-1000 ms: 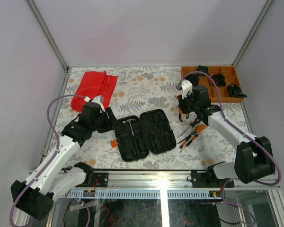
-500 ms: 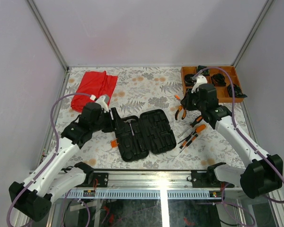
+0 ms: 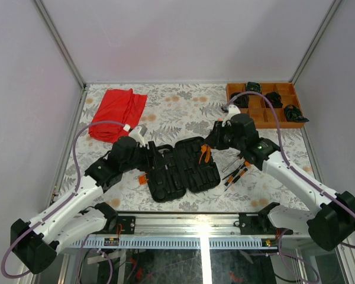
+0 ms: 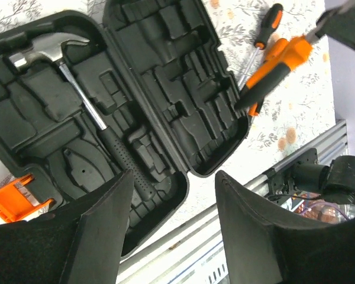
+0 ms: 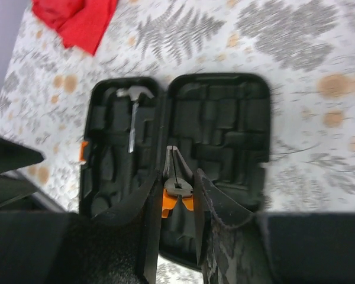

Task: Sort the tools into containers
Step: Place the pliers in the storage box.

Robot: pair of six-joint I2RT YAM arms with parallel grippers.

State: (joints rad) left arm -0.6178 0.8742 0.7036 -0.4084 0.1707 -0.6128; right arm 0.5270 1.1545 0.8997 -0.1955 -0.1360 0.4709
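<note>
The black tool case (image 3: 183,168) lies open near the front edge, with a silver-headed hammer (image 4: 77,89) in a slot of its left half. My right gripper (image 3: 210,147) is shut on the orange-handled pliers (image 5: 177,188) and holds them above the case's right half (image 5: 225,124), jaws pointing away. The pliers also show in the left wrist view (image 4: 278,59). My left gripper (image 3: 158,156) is open and empty, hovering over the case's left half (image 4: 23,118). Several thin screwdrivers (image 3: 236,171) lie on the table to the right of the case.
A red cloth (image 3: 117,111) lies at the back left. An orange-brown wooden tray (image 3: 266,106) with black coiled bundles stands at the back right. The case's orange latch (image 3: 143,179) sticks out on its left side. A metal rail (image 3: 189,223) runs along the table's front edge.
My right gripper lifted the pliers from beside the screwdrivers and carried them left, over the case's right half. My left gripper moved right, over the case's left half.
</note>
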